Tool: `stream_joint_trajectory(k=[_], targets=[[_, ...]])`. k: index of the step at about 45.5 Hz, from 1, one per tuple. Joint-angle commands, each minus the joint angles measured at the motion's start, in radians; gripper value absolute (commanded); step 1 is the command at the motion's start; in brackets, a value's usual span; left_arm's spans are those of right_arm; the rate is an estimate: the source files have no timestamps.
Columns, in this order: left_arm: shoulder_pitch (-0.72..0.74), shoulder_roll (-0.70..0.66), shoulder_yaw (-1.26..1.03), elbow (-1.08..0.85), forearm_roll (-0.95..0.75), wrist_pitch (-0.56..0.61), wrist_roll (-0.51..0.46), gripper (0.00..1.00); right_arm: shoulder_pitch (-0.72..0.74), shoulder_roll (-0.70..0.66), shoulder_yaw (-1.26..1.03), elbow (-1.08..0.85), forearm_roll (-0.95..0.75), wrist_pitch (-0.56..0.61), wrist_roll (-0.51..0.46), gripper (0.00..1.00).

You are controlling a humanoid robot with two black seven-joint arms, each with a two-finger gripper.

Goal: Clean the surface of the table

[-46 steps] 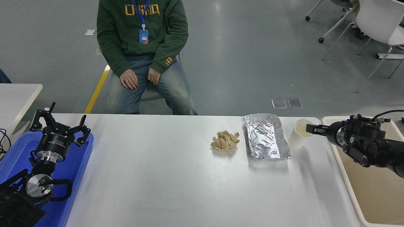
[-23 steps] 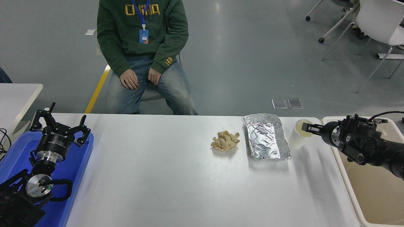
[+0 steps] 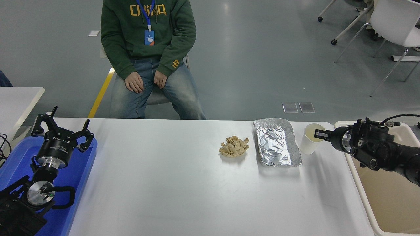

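The table surface (image 3: pixel 170 183) is a wide white-grey top filling the lower picture. On it lie a crumpled brown paper ball (image 3: pixel 234 146), a foil tray (image 3: pixel 276 142) and a white paper cup (image 3: pixel 310 138) at the far right. My right gripper (image 3: pixel 319 134) comes in from the right edge, and its tip is at the cup's rim, over its right side. It holds the rim. My left gripper (image 3: pixel 62 131) is parked at the lower left, open and empty.
A blue plastic tray (image 3: pixel 78 170) lies under the left arm. A beige bin (image 3: pixel 387 196) stands off the table's right edge, under the right arm. A person in a green hoodie (image 3: pixel 147 39) sits at the far side, hands on their lap. A small white table corner (image 3: pixel 19 98) is at the left.
My right gripper has moved a little left and away from me, with its tip further over the cup's rim. The cup, the foil tray, the paper ball and the left arm have not moved.
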Motion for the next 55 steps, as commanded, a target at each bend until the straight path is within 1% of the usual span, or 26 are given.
stream_joint_trajectory(k=[1,18,24,30,36,43,52,55], targets=[[0.000,0.000,0.000,0.000,0.000,0.000,0.000,1.00,0.000,-0.001,-0.003,-0.002,-0.006,0.004,0.001,0.00],[0.000,0.000,0.000,0.000,0.000,0.000,0.000,1.00,0.031,-0.026,0.012,0.004,0.007,0.054,0.009,0.00],[0.000,0.000,0.000,0.000,0.000,0.000,0.000,1.00,0.065,-0.072,0.024,0.012,0.008,0.088,0.015,0.00],[0.000,0.000,0.000,0.000,0.000,0.000,0.000,1.00,0.134,-0.134,0.026,0.043,0.008,0.131,0.032,0.00],[0.000,0.000,0.000,0.000,0.000,0.000,0.000,1.00,0.209,-0.220,0.024,0.130,0.008,0.162,0.035,0.00],[0.000,0.000,0.000,0.000,0.000,0.000,0.000,1.00,0.284,-0.332,0.009,0.280,0.005,0.165,0.035,0.00],[0.000,0.000,0.000,0.000,0.000,0.000,0.000,1.00,0.345,-0.452,0.000,0.435,-0.019,0.165,0.035,0.00],[0.000,0.000,0.000,0.000,0.000,0.000,0.000,1.00,0.364,-0.496,0.000,0.489,-0.052,0.165,0.035,0.00]])
